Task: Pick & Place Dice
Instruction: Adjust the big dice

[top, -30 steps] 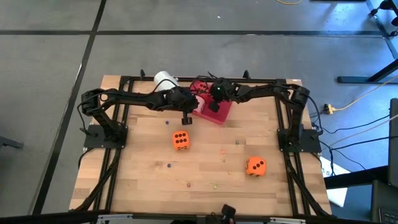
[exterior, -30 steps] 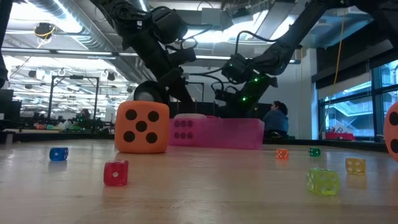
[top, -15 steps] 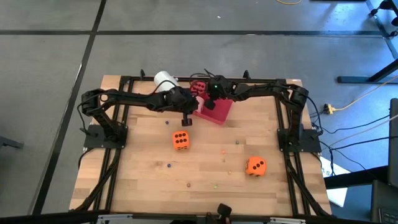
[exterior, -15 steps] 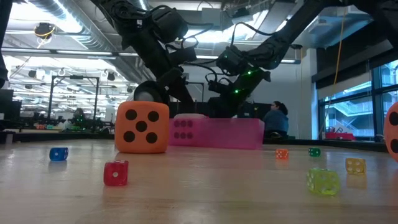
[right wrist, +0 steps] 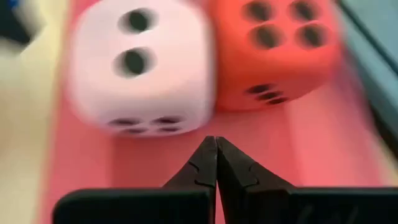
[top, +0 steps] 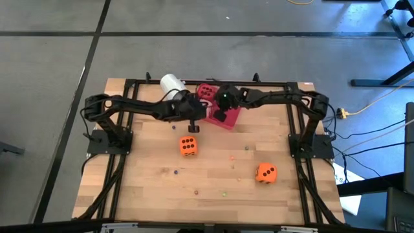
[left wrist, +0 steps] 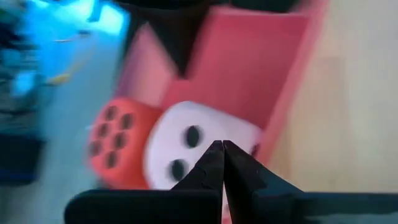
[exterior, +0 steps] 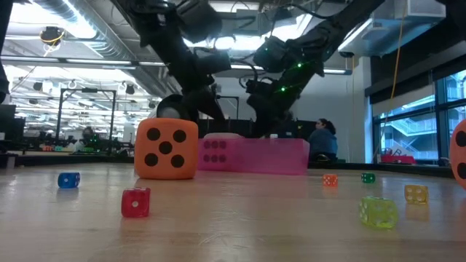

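High view: both arms meet over the pink-red tray (top: 231,120) at the far edge of the table. The right gripper (top: 220,116) now hangs over the tray's middle; half a second ago it sat lower and closer to the red die (top: 206,90), so it has swung back and up along the tray. The left gripper (top: 194,127) stays just off the tray's left edge, above the near orange die (top: 188,145). The second orange die (top: 266,172) lies well apart, toward the front right. The white cup (top: 172,83) lies tipped by the left arm.

Low view: the big orange die (exterior: 167,148) stands just left of the tray (exterior: 280,156), with a pink die (exterior: 215,151) showing at the tray's left end. The right arm's wrist has risen and shifted since the previous frame. Small plastic dice are scattered on the wood in front.

Left wrist view: fingers (left wrist: 210,163) pressed together, empty, pointing at the pink die (left wrist: 200,147) and red die (left wrist: 115,143) inside the tray (left wrist: 273,74).

Right wrist view: fingers (right wrist: 205,163) also closed tight with nothing between them, aimed at the tray floor (right wrist: 298,149) just short of the pink die (right wrist: 143,65) and red die (right wrist: 273,53), which touch side by side.

Judgement: two dice are placed and two orange ones are left, with the left arm closest to the next pick.
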Controlling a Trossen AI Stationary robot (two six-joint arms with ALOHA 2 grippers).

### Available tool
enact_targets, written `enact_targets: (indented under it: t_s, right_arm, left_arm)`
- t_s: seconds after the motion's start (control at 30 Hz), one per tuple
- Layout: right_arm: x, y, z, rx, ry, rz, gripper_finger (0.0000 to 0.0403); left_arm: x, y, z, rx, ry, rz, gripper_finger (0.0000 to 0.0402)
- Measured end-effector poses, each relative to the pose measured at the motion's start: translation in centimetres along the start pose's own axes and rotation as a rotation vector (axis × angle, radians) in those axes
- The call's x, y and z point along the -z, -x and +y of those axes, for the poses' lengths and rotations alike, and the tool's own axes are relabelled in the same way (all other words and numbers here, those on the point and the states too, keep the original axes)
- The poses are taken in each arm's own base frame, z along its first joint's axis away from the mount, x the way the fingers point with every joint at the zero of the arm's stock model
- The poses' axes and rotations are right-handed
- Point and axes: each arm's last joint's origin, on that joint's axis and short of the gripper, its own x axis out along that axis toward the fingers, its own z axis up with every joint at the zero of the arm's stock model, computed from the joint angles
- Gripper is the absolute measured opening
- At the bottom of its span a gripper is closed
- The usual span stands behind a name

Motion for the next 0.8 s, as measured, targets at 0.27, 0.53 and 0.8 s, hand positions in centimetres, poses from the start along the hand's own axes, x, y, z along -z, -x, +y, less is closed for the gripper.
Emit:
enact_targets:
  t_s: [0.27, 0.53, 0.8]
  right_arm:
    - [0.6, 0.2, 2.9, 0.046, 0.071, 0.004, 0.0002]
    - [1.1, -1.7, 3.5, 0.024, 0.084, 0.009, 0.0002]
    - [0.0, -1.8, 3.4, 0.019, 0.075, -0.108, 0.0002]
  left_arm:
    - [-0.9, 3.1, -1.6, -0.039, -0.093, 0.011, 0.0003]
    - [-1.4, 8.2, -0.2, -0.170, -0.078, -0.025, 0.0003]
    - [-1.2, 11.2, 1.3, -0.277, -0.036, -0.046, 0.0003]
